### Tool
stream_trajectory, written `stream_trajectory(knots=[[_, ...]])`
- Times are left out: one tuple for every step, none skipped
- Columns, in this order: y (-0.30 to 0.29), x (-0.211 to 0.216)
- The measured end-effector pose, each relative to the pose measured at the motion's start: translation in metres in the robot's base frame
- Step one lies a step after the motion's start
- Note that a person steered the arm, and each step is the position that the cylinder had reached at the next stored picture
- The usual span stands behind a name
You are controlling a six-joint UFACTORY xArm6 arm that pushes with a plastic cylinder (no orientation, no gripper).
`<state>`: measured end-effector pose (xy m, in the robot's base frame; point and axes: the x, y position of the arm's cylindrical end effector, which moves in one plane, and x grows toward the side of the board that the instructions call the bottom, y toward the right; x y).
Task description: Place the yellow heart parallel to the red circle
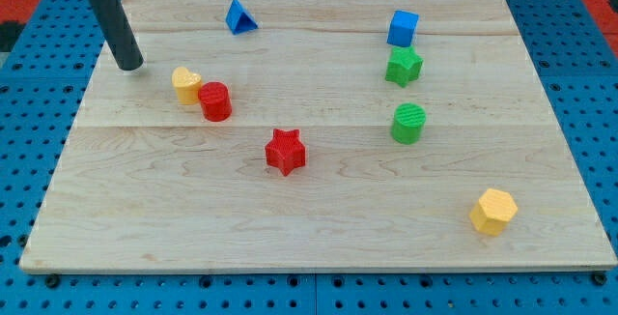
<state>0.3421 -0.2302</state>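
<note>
The yellow heart (186, 84) lies at the board's upper left, touching the red circle (215, 100), which sits just to its lower right. My tip (128, 65) rests on the board to the upper left of the yellow heart, a short gap away from it. The dark rod rises from the tip toward the view's top left.
A blue triangle (239, 16) lies near the top edge. A blue cube (403, 28), a green star (404, 66) and a green circle (408, 123) stand in a column at the right. A red star (285, 151) is central. A yellow hexagon (493, 210) lies lower right. The wooden board (319, 238) sits on a blue pegboard.
</note>
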Motion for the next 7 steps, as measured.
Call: stream_trajectory(knots=[[0.037, 0.025], [0.093, 0.060], [0.120, 0.061], [0.119, 0.031], [0.146, 0.020], [0.213, 0.036], [0.207, 0.062]])
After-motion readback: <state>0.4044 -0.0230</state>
